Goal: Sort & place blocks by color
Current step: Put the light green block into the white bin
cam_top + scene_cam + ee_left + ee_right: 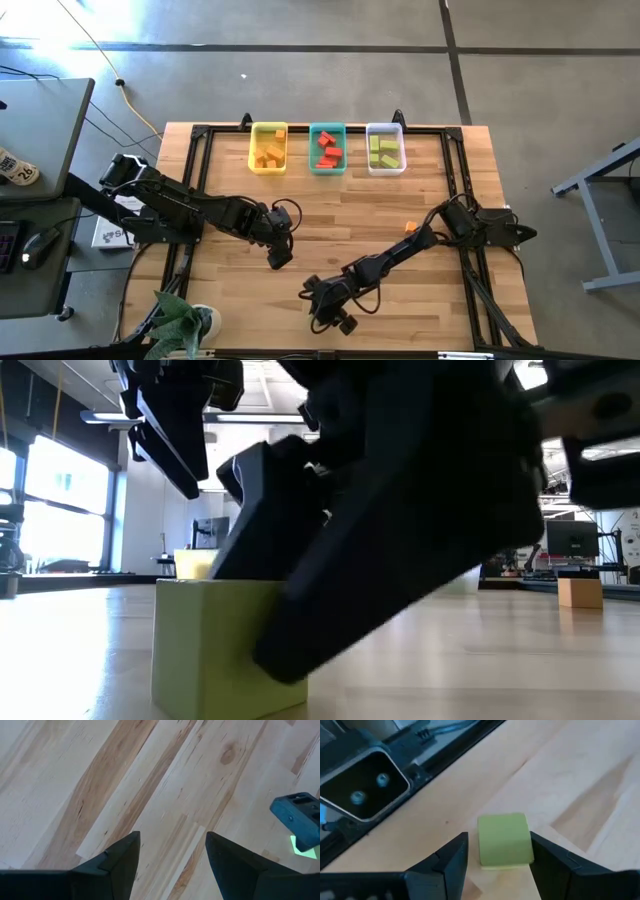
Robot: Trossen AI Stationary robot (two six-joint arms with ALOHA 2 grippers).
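A light green cube (pixel 504 840) rests flat on the wooden table near its near edge, and fills the left of the low view (pixel 205 650). My right gripper (pixel 498 837) is open and low over it, one finger on either side; from above, the gripper (pixel 330 318) hides the cube. My left gripper (pixel 280 255) is open over bare wood left of the table's middle (pixel 172 845), holding nothing. One small orange block (pixel 410 227) lies alone on the table right of centre. My right gripper comes at the green cube slanting down from above. One finger (pixel 545 862) lies close against the cube's side (pixel 525 845) and the other (pixel 455 857) stands a little off it. Whether either finger touches the cube, I cannot tell.
Three bins stand in a row at the far edge: a yellow bin (pixel 268 148) with orange blocks, a teal bin (pixel 327 148) with red blocks, and a clear bin (pixel 385 148) with green blocks. A potted plant (pixel 180 320) stands at the near left corner. Bare wood lies between arms and bins.
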